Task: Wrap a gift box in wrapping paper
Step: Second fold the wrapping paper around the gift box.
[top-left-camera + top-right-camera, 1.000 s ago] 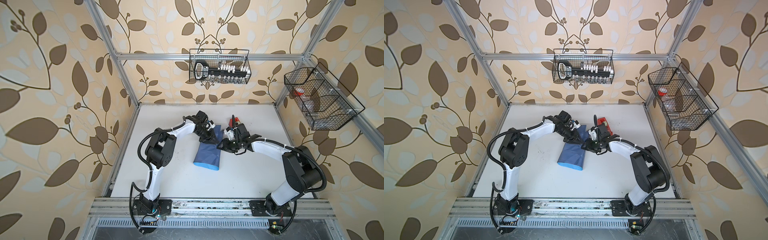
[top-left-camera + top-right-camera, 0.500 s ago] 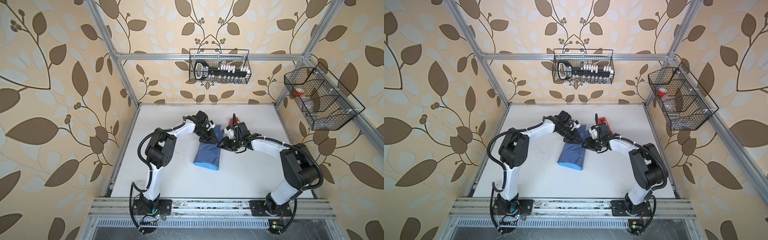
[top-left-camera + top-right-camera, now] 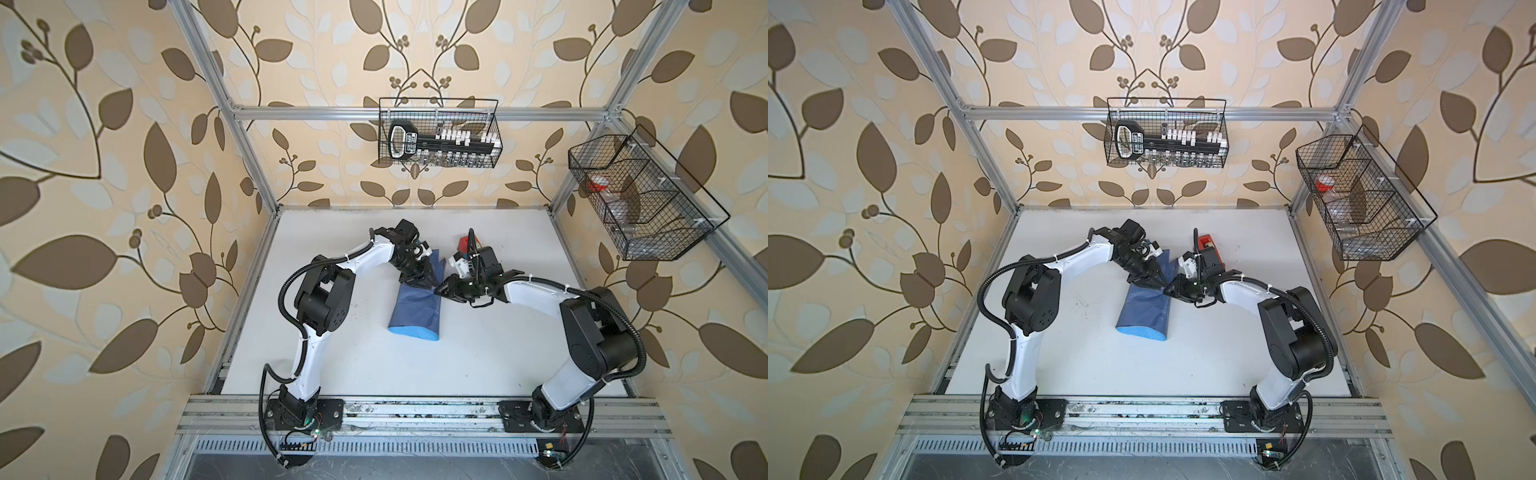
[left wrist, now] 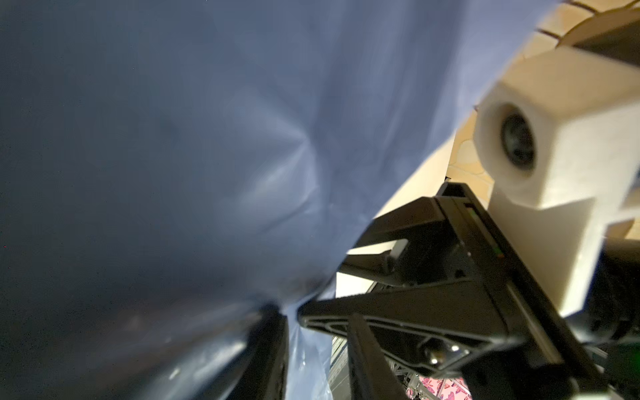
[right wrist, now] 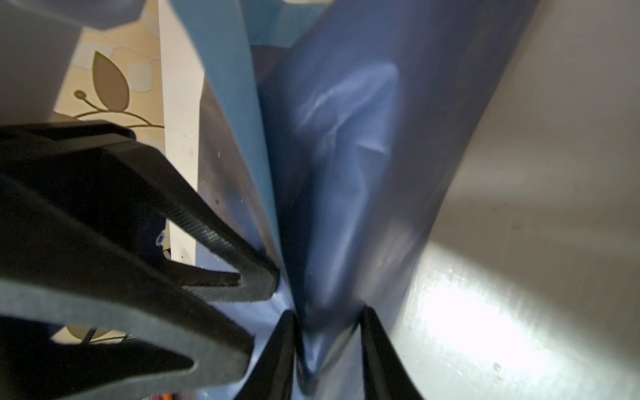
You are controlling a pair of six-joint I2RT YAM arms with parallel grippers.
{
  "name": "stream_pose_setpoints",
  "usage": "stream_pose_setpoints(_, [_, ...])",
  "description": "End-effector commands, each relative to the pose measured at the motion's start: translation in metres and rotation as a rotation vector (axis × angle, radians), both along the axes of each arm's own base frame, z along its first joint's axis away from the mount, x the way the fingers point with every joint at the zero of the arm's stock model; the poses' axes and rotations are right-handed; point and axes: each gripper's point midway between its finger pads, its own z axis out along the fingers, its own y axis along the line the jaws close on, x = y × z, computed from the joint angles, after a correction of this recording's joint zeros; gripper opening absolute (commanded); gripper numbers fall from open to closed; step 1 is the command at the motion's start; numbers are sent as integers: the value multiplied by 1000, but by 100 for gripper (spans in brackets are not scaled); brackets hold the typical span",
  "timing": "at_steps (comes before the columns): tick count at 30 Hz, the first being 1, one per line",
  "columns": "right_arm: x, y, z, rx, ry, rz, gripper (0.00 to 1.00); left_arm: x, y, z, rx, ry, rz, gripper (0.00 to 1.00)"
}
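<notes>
we've got wrapping paper (image 3: pixel 415 309) showing dark slate blue with a sky-blue edge, a red dispenser (image 3: pixel 464 243), white table (image 3: pixel 374 365), beige walls (image 3: pixel 124 232) with brown leaves.

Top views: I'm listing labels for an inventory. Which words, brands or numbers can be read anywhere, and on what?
The label on the black tool in the back wire basket: lettering shows, but it is too small and blurred to read.
The red tape dispenser: no text visible.
The wrapping paper: plain, no print.
Nothing else carries text, so nothing can be quoted.
</notes>
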Motion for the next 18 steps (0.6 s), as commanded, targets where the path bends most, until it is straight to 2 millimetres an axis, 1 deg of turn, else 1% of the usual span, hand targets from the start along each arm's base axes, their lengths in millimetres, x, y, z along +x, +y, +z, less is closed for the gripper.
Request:
stream_pose_setpoints(1, [-22, -25, -46, -143, 112, -29, 29, -2, -4, 53, -61, -68, -38, 35])
stream_pose_setpoints(2, [-21, -25, -46, -143, 112, -29, 29, -1, -1, 71, -90, -97, -37, 37])
stream_pose_setpoints(3, [-21, -25, -45, -143, 111, -28, 29, 0, 2, 83, -105, -117, -29, 39])
stream_pose_setpoints(4, [-21, -25, -45, -142, 110, -29, 29, 3, 10, 94, -113, -144, -13, 41])
stream_pose_setpoints(5, [-21, -25, -45, -142, 110, -28, 29, 5, 20, 103, -108, -169, 11, 45])
stream_pose_setpoints(7, [-21, -25, -45, -143, 111, -27, 29, 15, 49, 106, -69, -200, 82, 54])
stream_pose_setpoints(9, [-21, -24, -44, -141, 112, -27, 29, 21, 81, 95, -15, -201, 160, 64])
stream_pose_setpoints(11, [-21, -24, -44, -140, 113, -27, 29, 25, 116, 71, 75, -180, 246, 72])
stream_pose_setpoints(13, [-21, -24, -44, -140, 113, -26, 29, 25, 140, 45, 136, -143, 312, 78])
stream_pose_setpoints(14, [-22, -24, -44, -140, 115, -25, 29, 23, 145, 34, 152, -123, 335, 82])
stream_pose_setpoints(15, [-22, -24, -44, -139, 115, -23, 29, 19, 144, 24, 145, -104, 338, 84])
stream_pose_setpoints(18, [-23, -22, -44, -138, 113, -18, 28, 9, 129, 4, 89, -46, 338, 86])
